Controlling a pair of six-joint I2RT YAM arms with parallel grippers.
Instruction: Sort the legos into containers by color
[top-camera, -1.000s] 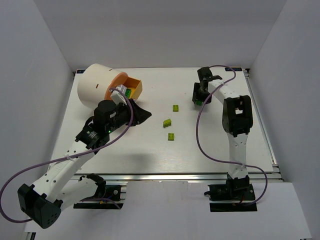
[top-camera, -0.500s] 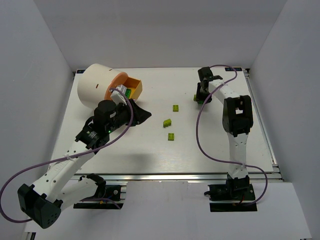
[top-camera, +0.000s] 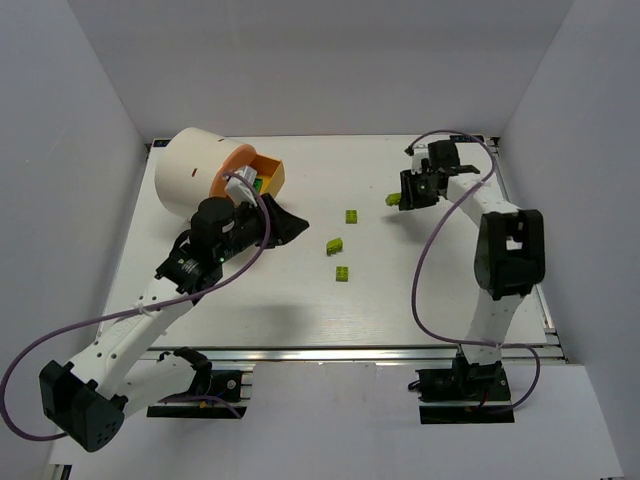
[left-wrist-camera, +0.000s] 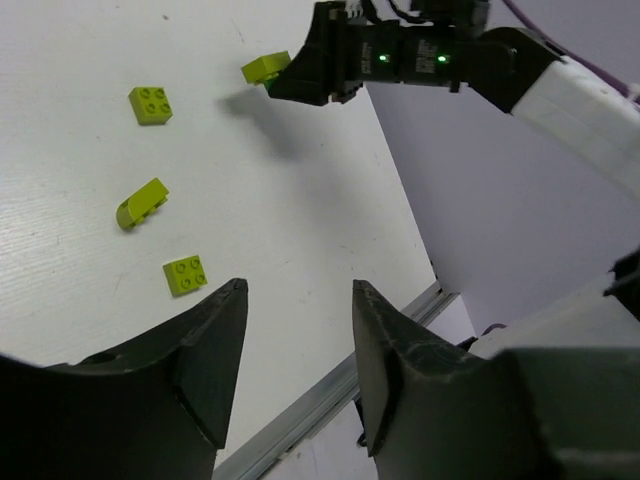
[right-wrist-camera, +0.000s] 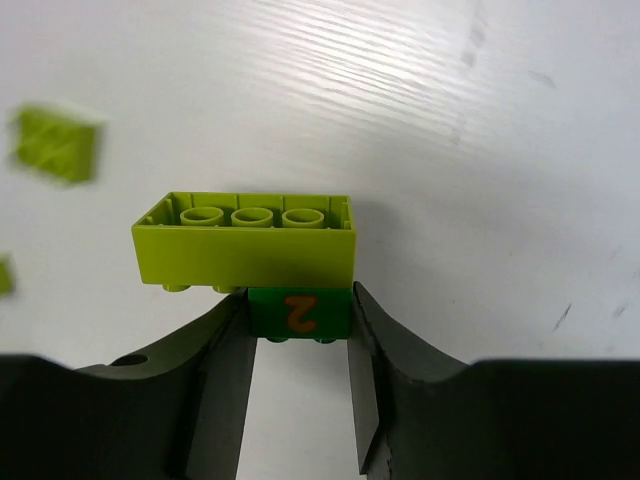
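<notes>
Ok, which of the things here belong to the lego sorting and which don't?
Job: cream drum, its orange tray, three loose yellow-green legos, stacked lime and green legos in the right gripper, left gripper open.
Not job: white table, aluminium rail.

White table (top-camera: 300, 300) within plain pale walls (top-camera: 320, 60) on three sides

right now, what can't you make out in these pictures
- Top view: contents of the orange tray, too small and partly behind the left arm.
- Right wrist view: a blurred brick; a second brick cut off by the left edge.
- Left wrist view: the tray, out of frame.
</notes>
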